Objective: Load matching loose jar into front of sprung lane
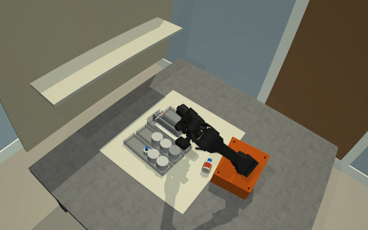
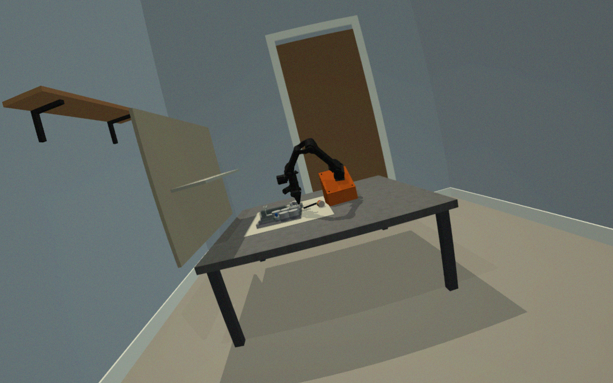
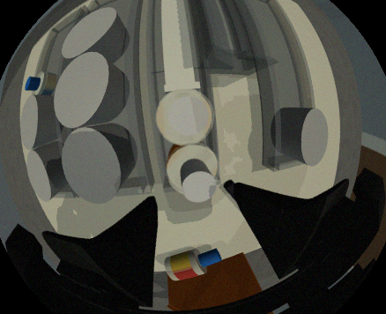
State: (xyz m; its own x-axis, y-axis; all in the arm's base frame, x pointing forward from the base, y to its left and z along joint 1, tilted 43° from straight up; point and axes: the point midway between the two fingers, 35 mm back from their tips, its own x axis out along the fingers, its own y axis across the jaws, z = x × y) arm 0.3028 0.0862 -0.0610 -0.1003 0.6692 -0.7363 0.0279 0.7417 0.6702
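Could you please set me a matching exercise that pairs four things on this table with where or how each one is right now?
Things:
1. gripper
2. front jar of the pusher lane
3. red-labelled jar
4. small blue-capped jar

States:
a. on its side on the mat, near the orange base
b. open, holding nothing
c. in the outer lane, beside grey cylinders
d. in a row with a like jar behind it

Pairs: 1-b, 2-d, 3-a, 4-c.

Six grey cylinders [image 1: 156,138] (four jars [image 3: 184,113]).
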